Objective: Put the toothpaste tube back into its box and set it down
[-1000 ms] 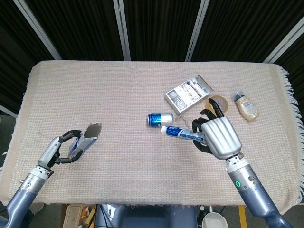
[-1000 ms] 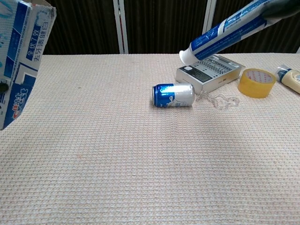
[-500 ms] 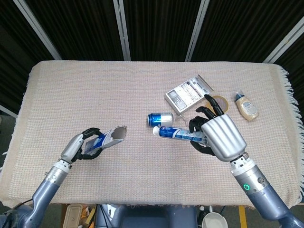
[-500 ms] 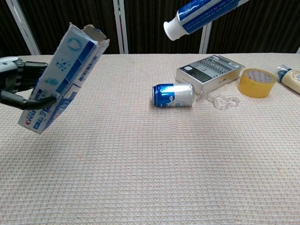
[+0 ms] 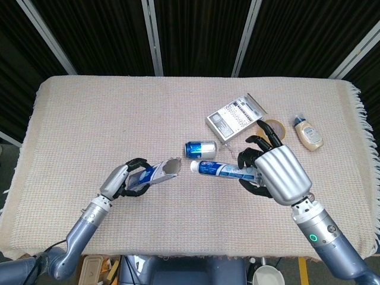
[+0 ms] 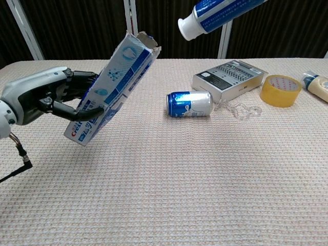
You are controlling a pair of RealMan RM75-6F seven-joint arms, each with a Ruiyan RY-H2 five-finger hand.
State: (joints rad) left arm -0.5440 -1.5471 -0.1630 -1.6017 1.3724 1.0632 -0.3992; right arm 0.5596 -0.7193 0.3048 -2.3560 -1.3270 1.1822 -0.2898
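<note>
My left hand (image 5: 123, 179) (image 6: 48, 95) holds the blue-and-white toothpaste box (image 5: 155, 173) (image 6: 110, 87) above the table, tilted, with its torn open end toward the tube. My right hand (image 5: 274, 176) grips the blue toothpaste tube (image 5: 224, 171) (image 6: 221, 13) tilted in the air, white cap pointing down and left at the box's mouth. A small gap separates cap and box opening. The chest view shows only the tube's cap end at the top edge; the right hand itself is out of that frame.
A blue can (image 5: 200, 149) (image 6: 189, 104) lies on its side mid-table. Behind it sit a grey patterned box (image 5: 235, 116) (image 6: 230, 80), a yellow tape roll (image 5: 275, 128) (image 6: 280, 90) and a cream bottle (image 5: 309, 132) (image 6: 319, 85). A woven cloth (image 5: 119, 119) covers the table.
My left hand has carried the box rightward toward the tube and tipped its open end at the cap. The tube has edged slightly left; the gap between them has shrunk.
</note>
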